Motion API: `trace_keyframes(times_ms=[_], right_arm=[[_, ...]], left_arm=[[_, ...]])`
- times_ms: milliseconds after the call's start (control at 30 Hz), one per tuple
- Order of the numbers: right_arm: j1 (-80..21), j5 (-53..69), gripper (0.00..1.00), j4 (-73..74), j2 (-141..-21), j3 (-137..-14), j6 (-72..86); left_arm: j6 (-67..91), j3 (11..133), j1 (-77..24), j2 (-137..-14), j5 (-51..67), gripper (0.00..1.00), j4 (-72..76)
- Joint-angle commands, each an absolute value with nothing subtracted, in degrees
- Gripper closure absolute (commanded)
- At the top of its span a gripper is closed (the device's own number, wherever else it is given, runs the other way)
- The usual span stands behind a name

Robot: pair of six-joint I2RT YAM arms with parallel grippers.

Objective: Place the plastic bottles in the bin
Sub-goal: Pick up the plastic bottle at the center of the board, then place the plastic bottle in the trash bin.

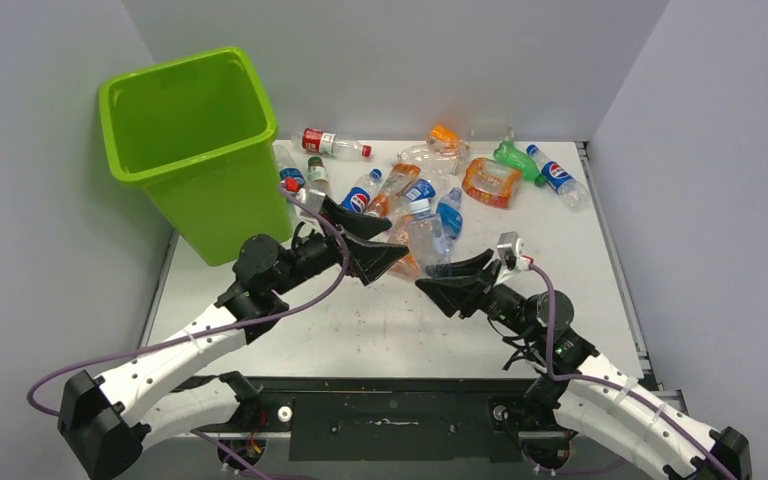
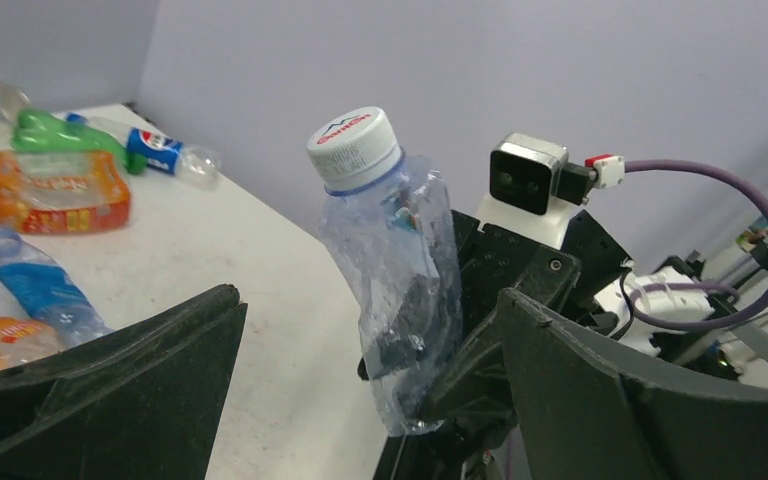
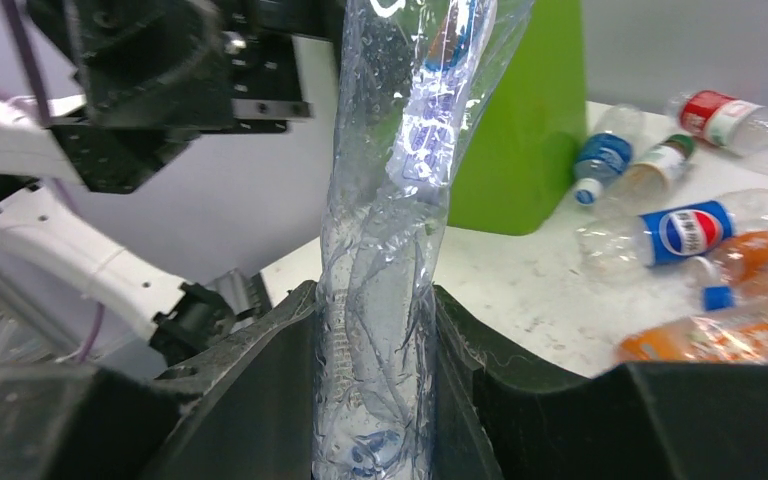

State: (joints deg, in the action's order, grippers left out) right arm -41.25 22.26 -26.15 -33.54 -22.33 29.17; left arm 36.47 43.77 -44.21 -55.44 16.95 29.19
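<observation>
The lime-green bin [image 1: 185, 140] is stood upright at the far left of the desk [image 1: 380, 325]; just to the right of the bin, near its front corner, the left gripper [image 1: 392, 242] is found with its jaws spread wide and nothing grasped between them; a little further right of the bin, a crushed clear bottle [image 2: 400, 270] with a white cap is clamped by its lower part in the right gripper [image 1: 432, 276], whose jaws are pressed onto the crumpled plastic; the capped end is pointed away from this gripper, and in the left wrist view it is seen between the spread fingers of the left gripper, though contact with them cannot be told; the other plastic bottles [image 1: 364, 192] are scattered on the desk to the right of the bin, beyond both grippers; a blue-labelled bottle [image 1: 332, 143] is lying nearest the bin, a flattened orange bottle [image 1: 490, 183] further right, and a green bottle [image 1: 513, 158] and another blue-labelled bottle [image 1: 558, 177] farthest from the bin.
</observation>
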Motion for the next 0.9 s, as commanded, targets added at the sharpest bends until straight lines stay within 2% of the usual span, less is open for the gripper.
trace_keyframes(times_ms=[0, 167, 233, 400, 467, 533, 633, 700, 800, 833, 867], right_arm=[[-47.15, 21.04, 0.75, -37.53, -35.77, -22.61, 26.75], [-52.28, 17.13, 0.75, -39.51, -37.98, -22.85, 22.63], [-53.72, 15.19, 0.76, -40.46, -38.77, -22.52, 21.45], [-56.82, 11.94, 0.74, -40.29, -40.32, -22.17, 18.32], [-57.56, 10.76, 0.71, -38.31, -40.43, -22.71, 17.54], [-57.73, 10.30, 0.61, -33.27, -40.39, -24.47, 16.85], [-57.81, 10.54, 0.37, -23.18, -41.02, -29.13, 14.99], [-57.83, 10.14, 0.30, -18.70, -41.01, -31.38, 14.00], [-57.80, 8.88, 0.30, -16.49, -40.10, -32.54, 13.47], [-57.82, 8.64, 0.36, -16.26, -39.99, -32.71, 13.47], [-57.79, 8.20, 0.46, -16.11, -40.20, -32.85, 13.45]], left_arm=[[41.17, 47.90, -45.24, -59.61, 24.62, 0.04, 34.93], [41.45, 48.72, -46.32, -62.42, 26.70, 0.04, 35.16], [41.53, 48.78, -46.66, -63.26, 27.20, 0.01, 35.22], [40.70, 48.15, -46.82, -63.11, 26.62, 0.51, 35.52], [39.87, 47.98, -46.77, -62.33, 26.47, 0.64, 35.49], [37.69, 48.61, -46.76, -61.38, 26.57, 0.74, 32.95], [32.79, 50.88, -46.83, -60.13, 27.08, 0.86, 26.45], [30.13, 52.48, -46.82, -59.85, 28.27, 0.93, 22.41], [27.06, 54.73, -46.82, -59.99, 31.55, 0.97, 17.91], [26.84, 55.23, -46.81, -60.10, 32.56, 0.97, 17.21], [26.76, 55.33, -46.76, -60.05, 33.43, 0.98, 16.95]])
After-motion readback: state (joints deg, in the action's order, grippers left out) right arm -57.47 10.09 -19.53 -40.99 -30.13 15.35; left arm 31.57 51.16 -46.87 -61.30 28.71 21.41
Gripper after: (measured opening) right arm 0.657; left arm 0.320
